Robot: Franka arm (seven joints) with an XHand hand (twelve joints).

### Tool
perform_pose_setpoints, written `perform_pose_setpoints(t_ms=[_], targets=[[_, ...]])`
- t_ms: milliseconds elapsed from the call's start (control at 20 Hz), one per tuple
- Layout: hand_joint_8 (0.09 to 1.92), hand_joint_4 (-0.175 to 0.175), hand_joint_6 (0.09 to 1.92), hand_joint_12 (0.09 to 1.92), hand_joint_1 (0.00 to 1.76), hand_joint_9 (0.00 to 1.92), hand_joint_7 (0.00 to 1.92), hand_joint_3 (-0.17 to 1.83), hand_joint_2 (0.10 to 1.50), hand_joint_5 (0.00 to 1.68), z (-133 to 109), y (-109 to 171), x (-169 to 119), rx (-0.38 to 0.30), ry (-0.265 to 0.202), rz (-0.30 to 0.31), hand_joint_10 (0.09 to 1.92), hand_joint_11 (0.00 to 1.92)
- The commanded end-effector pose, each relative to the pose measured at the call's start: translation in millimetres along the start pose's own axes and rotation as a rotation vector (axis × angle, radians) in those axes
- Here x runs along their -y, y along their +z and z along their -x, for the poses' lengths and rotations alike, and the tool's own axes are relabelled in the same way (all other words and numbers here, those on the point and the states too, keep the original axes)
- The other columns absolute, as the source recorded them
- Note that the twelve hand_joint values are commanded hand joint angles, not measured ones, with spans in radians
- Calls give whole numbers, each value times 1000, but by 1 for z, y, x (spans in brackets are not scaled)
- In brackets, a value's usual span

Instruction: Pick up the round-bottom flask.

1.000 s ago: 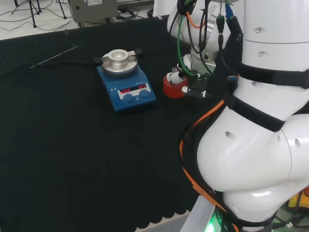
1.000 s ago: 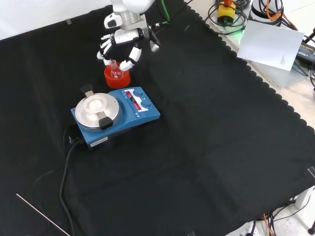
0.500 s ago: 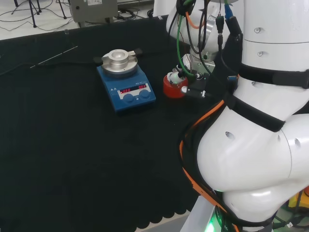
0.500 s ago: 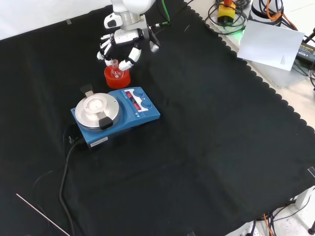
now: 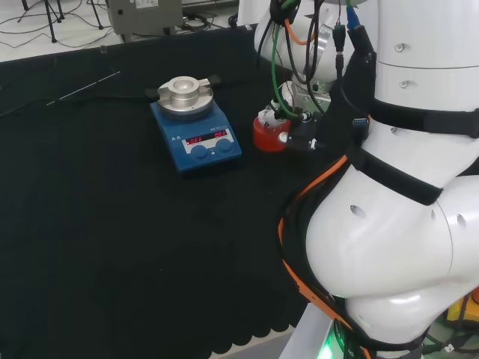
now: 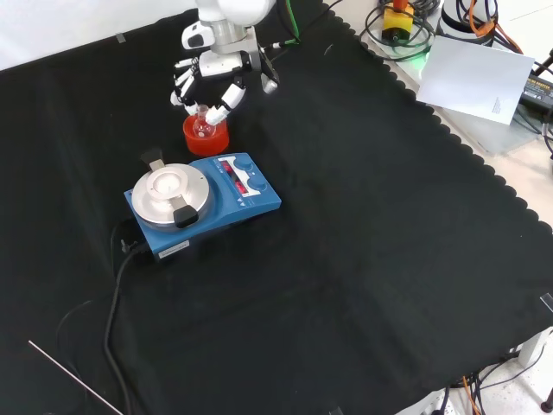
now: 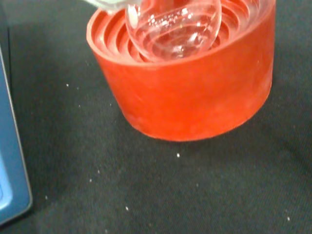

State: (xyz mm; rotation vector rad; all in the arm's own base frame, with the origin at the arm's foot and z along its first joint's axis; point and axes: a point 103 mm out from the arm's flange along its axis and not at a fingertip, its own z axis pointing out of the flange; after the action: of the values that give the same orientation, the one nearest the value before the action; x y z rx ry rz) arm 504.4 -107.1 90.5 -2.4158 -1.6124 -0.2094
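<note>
While seated in one red stand, one round-bottom flask, hand curled around it.

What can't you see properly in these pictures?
- Head view: the arm's cables and links hide most of the hand.
- Wrist view: the picture's edge cuts off the flask neck.
- Front view: too small to tell whether the fingers touch the flask above the red stand.

Hand raised slightly since a second ago, fingers still curled about the neck of the round-bottom flask; flask bulb still seated in the red ribbed stand.
</note>
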Motion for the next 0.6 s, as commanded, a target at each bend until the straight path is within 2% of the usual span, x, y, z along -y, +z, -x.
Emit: perform_pose_setpoints(t_ms=[50, 400, 600], targets=[[604, 134, 1256, 1385, 962, 627, 495, 151, 1125, 833, -5, -9, 0, -5, -3, 30, 581, 58], [586, 129, 1262, 1373, 969, 660, 527, 190, 1105, 841, -15, -32, 0, 20, -11, 10, 557, 83], [564, 148, 1280, 1370, 972, 682, 545, 422, 986, 859, -25, -51, 3, 48, -18, -1, 527, 89]])
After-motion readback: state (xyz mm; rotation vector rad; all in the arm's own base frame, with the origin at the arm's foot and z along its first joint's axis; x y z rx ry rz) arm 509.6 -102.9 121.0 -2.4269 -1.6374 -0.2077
